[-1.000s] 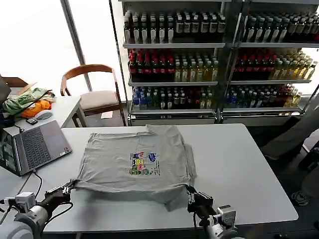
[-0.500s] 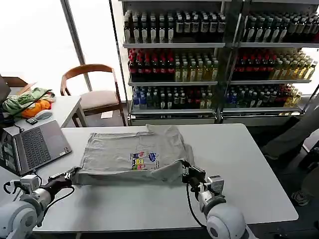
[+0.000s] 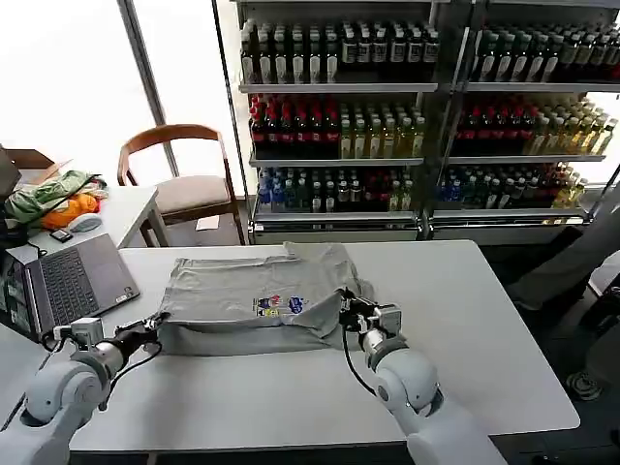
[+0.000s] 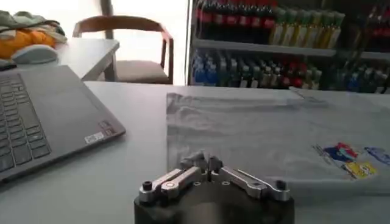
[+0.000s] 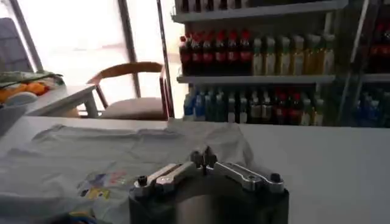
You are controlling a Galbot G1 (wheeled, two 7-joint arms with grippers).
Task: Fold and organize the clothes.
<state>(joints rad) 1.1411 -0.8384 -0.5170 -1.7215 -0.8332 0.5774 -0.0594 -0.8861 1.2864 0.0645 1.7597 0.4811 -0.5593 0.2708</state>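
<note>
Left gripper (image 3: 153, 323) pinching near-left hem corner of grey shirt (image 3: 254, 291), fingers closed on cloth. Right gripper (image 3: 347, 306) clamping near-right hem corner likewise. Shirt lying mid white table (image 3: 484, 320), near edge doubled over, chest print (image 3: 279, 305) partly showing. Laptop (image 3: 73, 283) sitting beside shirt, toward robot's left.

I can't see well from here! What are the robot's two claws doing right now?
Left gripper: shut on the grey shirt, pinching its near left hem.
Right gripper: shut on the shirt's near right hem.
</note>
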